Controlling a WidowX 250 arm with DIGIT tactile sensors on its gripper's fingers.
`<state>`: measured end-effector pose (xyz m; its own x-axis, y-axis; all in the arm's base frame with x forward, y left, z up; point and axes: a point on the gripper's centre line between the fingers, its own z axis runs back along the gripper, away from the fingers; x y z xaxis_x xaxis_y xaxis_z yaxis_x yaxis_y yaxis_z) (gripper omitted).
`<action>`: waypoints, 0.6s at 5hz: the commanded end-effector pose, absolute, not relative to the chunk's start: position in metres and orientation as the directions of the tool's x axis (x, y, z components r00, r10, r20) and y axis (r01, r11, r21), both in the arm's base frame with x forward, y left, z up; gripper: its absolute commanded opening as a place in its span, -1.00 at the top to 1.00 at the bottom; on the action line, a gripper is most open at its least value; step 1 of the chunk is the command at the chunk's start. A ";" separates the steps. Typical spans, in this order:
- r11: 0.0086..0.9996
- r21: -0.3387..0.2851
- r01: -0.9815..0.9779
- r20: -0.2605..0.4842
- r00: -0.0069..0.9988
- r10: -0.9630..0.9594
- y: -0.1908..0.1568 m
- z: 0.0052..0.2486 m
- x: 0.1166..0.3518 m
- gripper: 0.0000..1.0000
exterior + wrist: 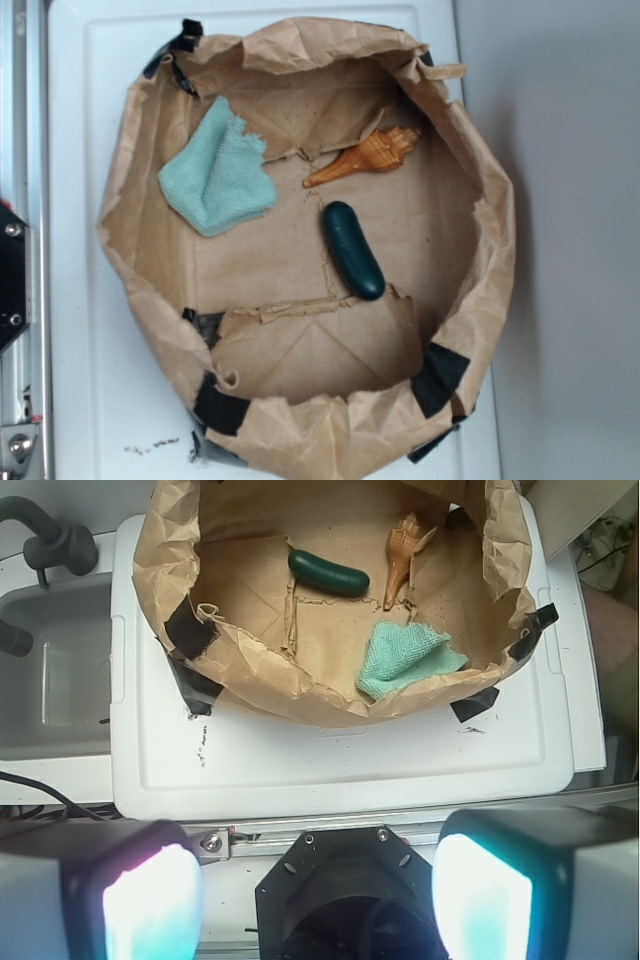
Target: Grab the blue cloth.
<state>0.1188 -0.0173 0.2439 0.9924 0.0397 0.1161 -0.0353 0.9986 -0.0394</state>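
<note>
Brown paper basin (480, 200) (blue cloth (215, 180) inside)

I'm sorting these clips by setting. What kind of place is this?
Probably a toy kitchen on a lab bench: a white plastic countertop beside a sink basin with a dark faucet. A taped brown paper enclosure on it holds the blue cloth, a pickle and a conch shell.
</note>
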 end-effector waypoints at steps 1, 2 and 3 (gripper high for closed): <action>0.999 -0.039 -0.035 0.116 0.992 0.040 -0.017 0.244 0.119 -1.00; 0.997 -0.033 0.072 0.172 0.983 -0.065 -0.027 0.237 0.137 -1.00; 0.987 0.014 0.161 0.228 0.960 -0.160 -0.031 0.225 0.158 -1.00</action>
<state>0.1571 -0.0278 0.2194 0.9682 -0.1436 0.2049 0.1444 0.9895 0.0112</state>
